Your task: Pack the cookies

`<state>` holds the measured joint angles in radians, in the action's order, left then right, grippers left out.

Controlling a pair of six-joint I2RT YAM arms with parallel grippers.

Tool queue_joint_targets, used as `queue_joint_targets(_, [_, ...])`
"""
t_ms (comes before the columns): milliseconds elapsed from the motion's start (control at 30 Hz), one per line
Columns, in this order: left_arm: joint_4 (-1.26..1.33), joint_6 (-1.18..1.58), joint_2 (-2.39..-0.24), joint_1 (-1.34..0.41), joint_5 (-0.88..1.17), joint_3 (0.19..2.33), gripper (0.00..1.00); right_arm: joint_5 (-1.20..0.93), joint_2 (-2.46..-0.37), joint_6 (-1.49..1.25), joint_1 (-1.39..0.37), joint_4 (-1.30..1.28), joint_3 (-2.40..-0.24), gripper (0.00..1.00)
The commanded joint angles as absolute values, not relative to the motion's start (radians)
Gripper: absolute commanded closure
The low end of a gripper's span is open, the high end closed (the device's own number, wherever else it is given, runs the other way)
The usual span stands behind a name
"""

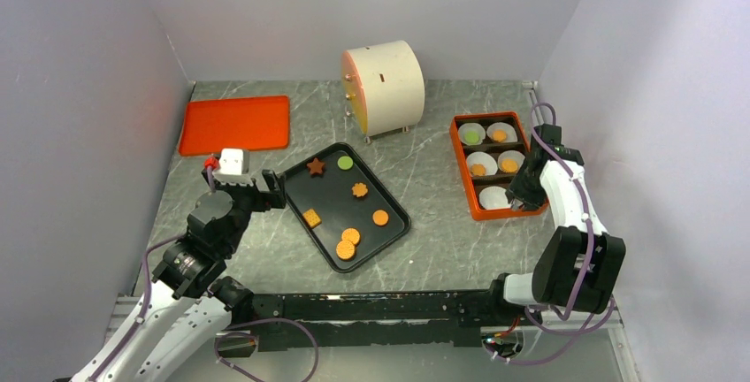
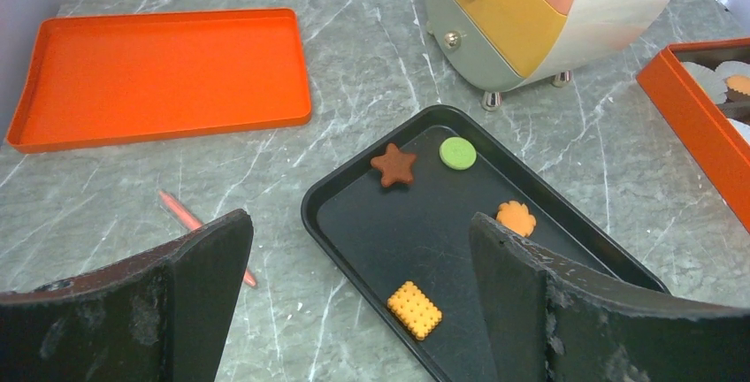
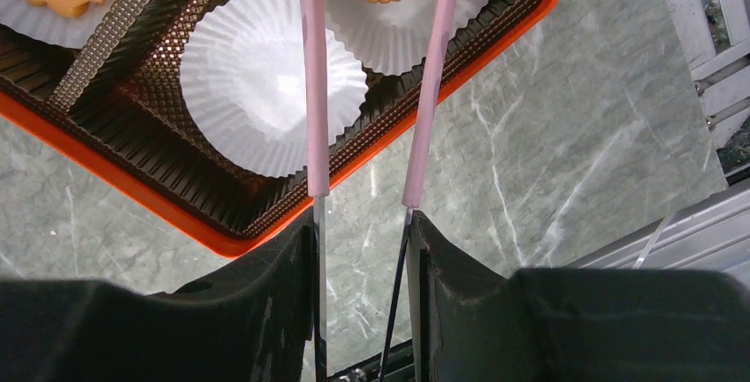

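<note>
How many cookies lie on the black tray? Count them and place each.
7. Far end: brown star and green round. Middle: flower; square on the left side, orange round on the right. Near end: two orange rounds, touching. None looks hidden.

Seven cookies (image 1: 359, 190) lie on the black tray (image 1: 334, 194) in the middle, with the left gripper (image 1: 252, 189) at its left corner. The right gripper (image 1: 522, 198) is over the near end of the orange box (image 1: 463, 168) at right. Four of its six liners (image 1: 493, 196) hold cookies. An orange tray (image 1: 235, 124) lies far left, and a cabinet (image 1: 385, 87) stands far centre.
</note>
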<state>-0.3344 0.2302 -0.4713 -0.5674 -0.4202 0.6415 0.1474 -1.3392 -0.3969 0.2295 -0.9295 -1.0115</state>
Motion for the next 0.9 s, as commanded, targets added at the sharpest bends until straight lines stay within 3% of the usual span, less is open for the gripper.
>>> queue_joint_targets(0, [-0.287, 0.204, -0.475, -0.576, -0.437, 0.635, 0.04, 0.145, -1.336, -0.402, 0.235, -0.909, -1.008, 0.71])
queue_joint_targets(567, [-0.293, 0.205, -0.474, -0.576, -0.436, 0.638, 0.04, 0.139, -1.312, -0.384, 0.238, -0.913, -0.990, 0.53])
queue_joint_targets(867, [-0.298, 0.206, -0.471, -0.576, -0.442, 0.641, 0.04, 0.138, -1.277, -0.371, 0.234, -0.923, -1.019, 0.53])
